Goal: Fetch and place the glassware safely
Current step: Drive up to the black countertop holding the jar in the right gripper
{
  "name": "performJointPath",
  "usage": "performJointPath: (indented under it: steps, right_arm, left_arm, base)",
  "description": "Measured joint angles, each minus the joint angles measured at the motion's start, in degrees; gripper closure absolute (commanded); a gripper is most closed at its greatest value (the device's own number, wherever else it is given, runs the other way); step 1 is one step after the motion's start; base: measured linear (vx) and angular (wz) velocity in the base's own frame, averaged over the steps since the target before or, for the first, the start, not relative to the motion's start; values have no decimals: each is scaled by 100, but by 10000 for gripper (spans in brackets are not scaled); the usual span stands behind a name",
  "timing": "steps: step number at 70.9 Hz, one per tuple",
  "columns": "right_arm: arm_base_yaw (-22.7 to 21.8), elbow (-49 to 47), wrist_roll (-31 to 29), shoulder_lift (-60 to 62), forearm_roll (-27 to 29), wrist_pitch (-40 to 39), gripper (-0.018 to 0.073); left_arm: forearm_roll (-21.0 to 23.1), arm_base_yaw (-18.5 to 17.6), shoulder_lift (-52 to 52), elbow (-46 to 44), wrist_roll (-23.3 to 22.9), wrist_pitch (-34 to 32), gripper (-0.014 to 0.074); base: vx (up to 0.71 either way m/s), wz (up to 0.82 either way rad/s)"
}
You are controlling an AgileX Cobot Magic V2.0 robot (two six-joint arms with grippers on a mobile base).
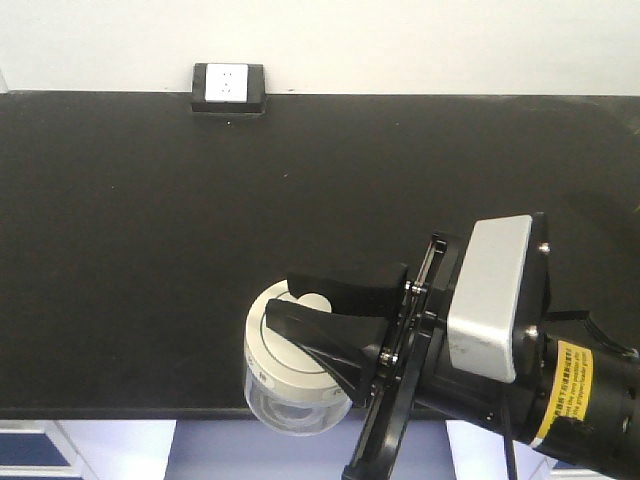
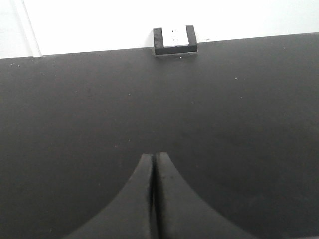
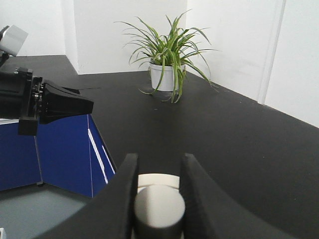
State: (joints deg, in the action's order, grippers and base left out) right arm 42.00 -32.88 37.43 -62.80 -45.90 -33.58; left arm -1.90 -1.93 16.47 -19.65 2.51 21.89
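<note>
The glassware [image 1: 272,352] is a squat clear jar with a cream-white lid, at the front edge of the black table [image 1: 140,240]; its glass body reaches past that edge. My right gripper [image 1: 280,300] comes in from the lower right and is shut on the lid's central knob. In the right wrist view the round knob [image 3: 159,206] sits tight between both fingers, with the lid [image 3: 158,179] showing beyond it. My left gripper [image 2: 153,155] is shut with nothing in it, over bare tabletop. It also shows in the right wrist view as the left gripper [image 3: 88,105], off to the left.
A black socket box [image 1: 229,87] stands at the table's back edge against the white wall. A potted spider plant [image 3: 167,74] sits in the table's far corner. Blue cabinet fronts [image 3: 65,149] lie below the front edge.
</note>
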Motion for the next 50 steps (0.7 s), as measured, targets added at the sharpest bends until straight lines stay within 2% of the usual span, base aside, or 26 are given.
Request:
performJointPath:
  steps: [50]
  right_arm:
    - [0,0,0,0,0,0,563]
  left_arm:
    - [0,0,0,0,0,0,603]
  base:
    - [11,-3]
